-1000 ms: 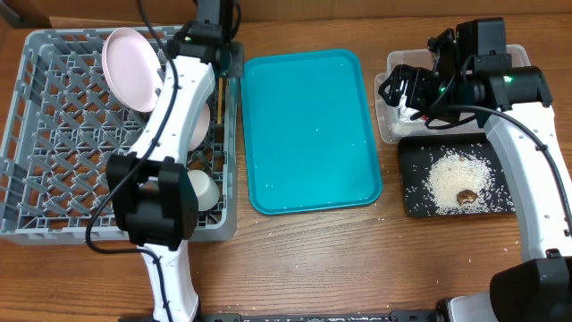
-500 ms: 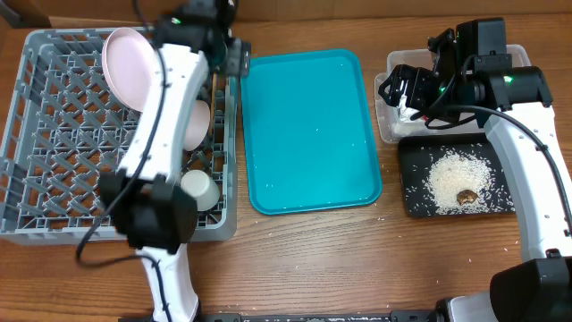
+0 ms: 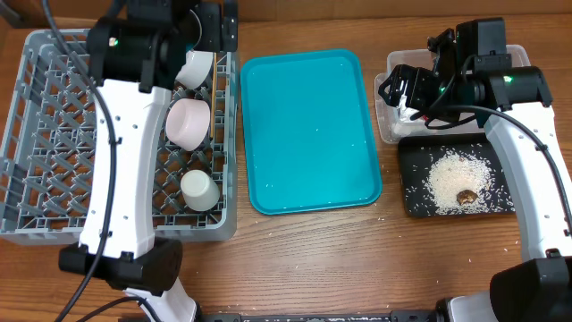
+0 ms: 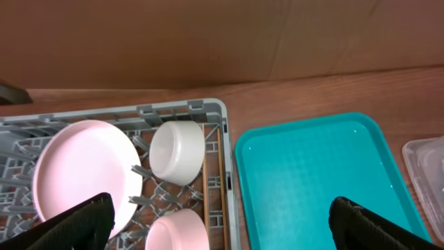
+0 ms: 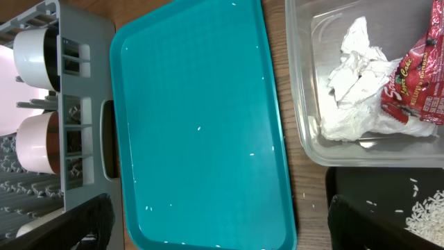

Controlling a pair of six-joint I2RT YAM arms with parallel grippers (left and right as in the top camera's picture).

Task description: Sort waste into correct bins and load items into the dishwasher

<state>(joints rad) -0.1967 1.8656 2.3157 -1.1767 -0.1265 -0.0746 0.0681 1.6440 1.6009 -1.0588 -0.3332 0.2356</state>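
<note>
left gripper [image 4: 222, 232] hovering above large square grey plastic dish rack [image 4: 177, 107], fingers spread wide, empty; right gripper [image 5: 232, 226] hanging beside clear rectangular plastic tub [image 5: 297, 90], likewise spread, empty.

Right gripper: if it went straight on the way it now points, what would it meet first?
Probably the teal tray: in the right wrist view the open right gripper aims at its surface, with nothing between. Depth is unclear.
</note>
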